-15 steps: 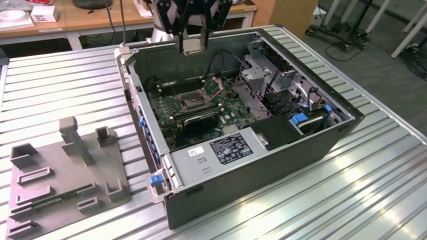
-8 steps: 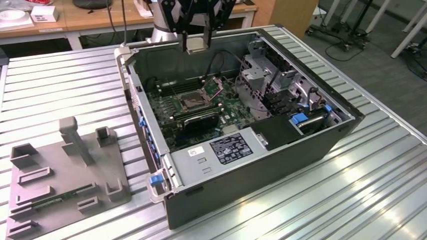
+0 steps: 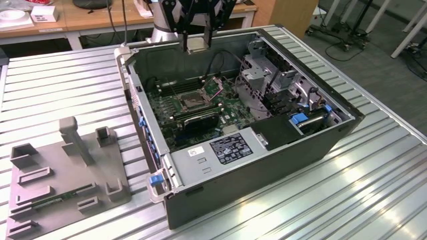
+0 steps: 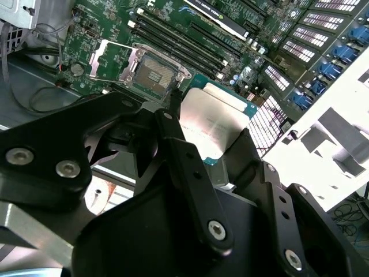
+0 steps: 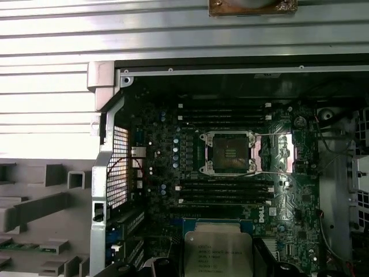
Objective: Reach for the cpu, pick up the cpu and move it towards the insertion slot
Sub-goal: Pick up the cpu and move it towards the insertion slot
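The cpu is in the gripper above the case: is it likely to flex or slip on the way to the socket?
The cpu looks like a thin flat plate with a metal top, so probably stiff, not floppy. The gripper pinches it by its edges, so that smooth metal could slip if bumped. It is likely light, yet fragile if dropped onto the insertion slot.

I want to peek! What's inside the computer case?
A green board with the open slot and black memory slots. The fingers hold the cpu above, hiding some board.
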`<state>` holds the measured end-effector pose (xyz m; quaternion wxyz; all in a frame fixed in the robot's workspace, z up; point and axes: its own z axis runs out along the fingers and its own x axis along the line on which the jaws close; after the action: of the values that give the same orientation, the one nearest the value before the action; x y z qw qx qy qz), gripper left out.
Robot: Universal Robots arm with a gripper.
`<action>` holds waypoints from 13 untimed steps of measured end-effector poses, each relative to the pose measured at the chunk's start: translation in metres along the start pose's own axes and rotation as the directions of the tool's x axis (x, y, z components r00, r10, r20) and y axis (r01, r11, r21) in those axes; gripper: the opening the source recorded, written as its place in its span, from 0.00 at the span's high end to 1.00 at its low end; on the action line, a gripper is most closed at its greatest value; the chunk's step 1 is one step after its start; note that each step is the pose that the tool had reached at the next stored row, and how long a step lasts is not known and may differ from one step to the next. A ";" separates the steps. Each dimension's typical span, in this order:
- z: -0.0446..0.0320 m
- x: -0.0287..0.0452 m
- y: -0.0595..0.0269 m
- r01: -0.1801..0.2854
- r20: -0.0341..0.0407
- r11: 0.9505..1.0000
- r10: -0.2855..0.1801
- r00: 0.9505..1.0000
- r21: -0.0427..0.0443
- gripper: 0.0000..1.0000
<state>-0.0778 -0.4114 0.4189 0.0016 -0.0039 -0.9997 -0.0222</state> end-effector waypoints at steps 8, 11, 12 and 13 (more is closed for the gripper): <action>0.0001 -0.0028 0.0005 0.000 0.000 1.000 0.000 1.000 0.000 0.45; 0.0001 -0.0060 0.0013 0.000 0.000 1.000 0.000 1.000 0.000 0.45; 0.0001 -0.0070 0.0016 0.000 0.000 1.000 0.000 1.000 0.000 0.45; 0.0002 -0.0081 0.0021 0.000 0.000 1.000 0.000 1.000 0.000 0.45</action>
<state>-0.0697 -0.4094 0.4188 0.0016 -0.0038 -0.9997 -0.0222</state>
